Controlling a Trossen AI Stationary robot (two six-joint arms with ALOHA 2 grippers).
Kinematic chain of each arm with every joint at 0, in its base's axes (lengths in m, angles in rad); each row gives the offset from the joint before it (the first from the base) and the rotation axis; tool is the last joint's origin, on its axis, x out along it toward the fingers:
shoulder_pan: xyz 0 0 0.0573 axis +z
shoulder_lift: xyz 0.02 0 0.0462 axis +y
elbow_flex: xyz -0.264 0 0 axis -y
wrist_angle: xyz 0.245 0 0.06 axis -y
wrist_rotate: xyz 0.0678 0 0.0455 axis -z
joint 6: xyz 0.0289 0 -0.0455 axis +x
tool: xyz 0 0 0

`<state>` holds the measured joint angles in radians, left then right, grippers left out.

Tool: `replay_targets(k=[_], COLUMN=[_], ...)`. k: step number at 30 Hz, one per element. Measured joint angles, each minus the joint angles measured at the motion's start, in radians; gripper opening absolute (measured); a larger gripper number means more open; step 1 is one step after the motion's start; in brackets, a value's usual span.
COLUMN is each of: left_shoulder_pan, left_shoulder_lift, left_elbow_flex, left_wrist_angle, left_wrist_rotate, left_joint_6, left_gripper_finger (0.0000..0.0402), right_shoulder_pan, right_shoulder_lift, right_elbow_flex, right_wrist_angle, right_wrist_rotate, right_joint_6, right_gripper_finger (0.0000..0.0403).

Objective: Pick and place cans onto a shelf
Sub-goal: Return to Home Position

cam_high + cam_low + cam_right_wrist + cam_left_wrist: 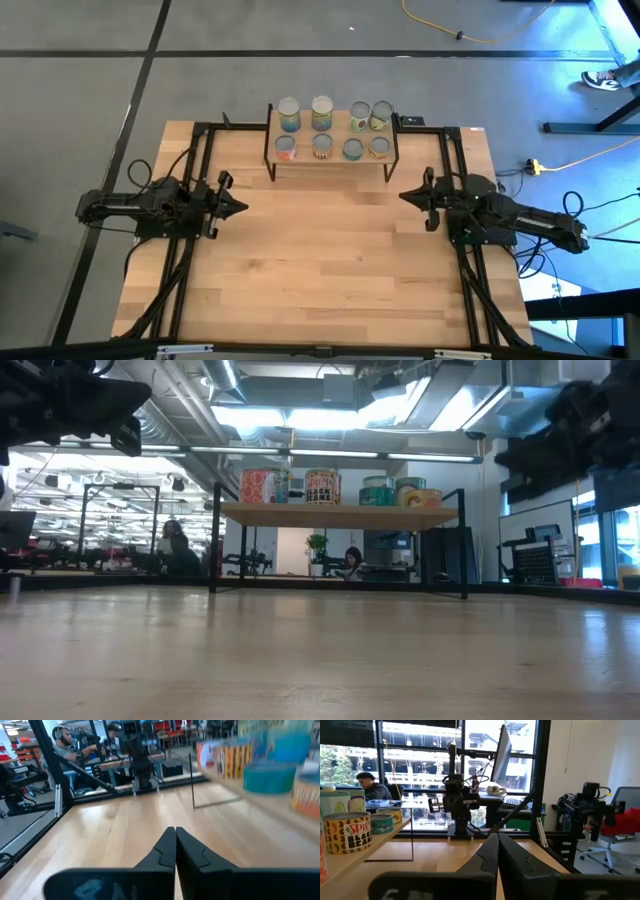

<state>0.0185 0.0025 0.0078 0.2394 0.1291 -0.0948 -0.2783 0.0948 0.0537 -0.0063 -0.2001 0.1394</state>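
Note:
Several cans [322, 114] stand upright on the shelf [330, 160], a light wood rack with black legs at the table's far middle; in the low view they show in a row on its plank top [340, 514]. My left gripper [243, 207] is shut and empty, above the table at the left, near side of the shelf. My right gripper [404, 195] is shut and empty, above the table at the right. In the wrist views the shut fingers [496, 851] [175, 849] point over bare table, with the cans [347, 832] [270, 770] off to one side.
Black frame rails [190, 260] [470, 280] run along the table's left and right sides under the arms. The wooden tabletop [330, 270] lies between the arms and toward the near edge. People sit at desks in the room beyond the table.

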Motion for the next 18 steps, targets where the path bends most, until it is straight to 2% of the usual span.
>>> replay_targets(k=[6,13,18], left_shoulder_pan=[0.0,0.001,0.001], left_shoulder_lift=[0.0,0.0,0.0], left_elbow_flex=[0.0,0.0,0.0], left_wrist_angle=[-0.038,-0.053,-0.123], left_wrist_rotate=[-0.008,-0.014,-0.038], left_joint_6=[0.0,0.024,0.007], left_gripper_finger=[0.0,0.0,0.0], right_shoulder_pan=[0.0,0.0,0.0], right_shoulder_lift=[0.005,0.005,0.005], right_elbow_flex=[-0.042,-0.043,-0.043], right_wrist_angle=[0.072,0.055,0.055], right_wrist_rotate=[-0.003,-0.003,-0.003], right_joint_6=[0.007,-0.013,-0.013], right_gripper_finger=[0.0003,0.0011,0.0014])
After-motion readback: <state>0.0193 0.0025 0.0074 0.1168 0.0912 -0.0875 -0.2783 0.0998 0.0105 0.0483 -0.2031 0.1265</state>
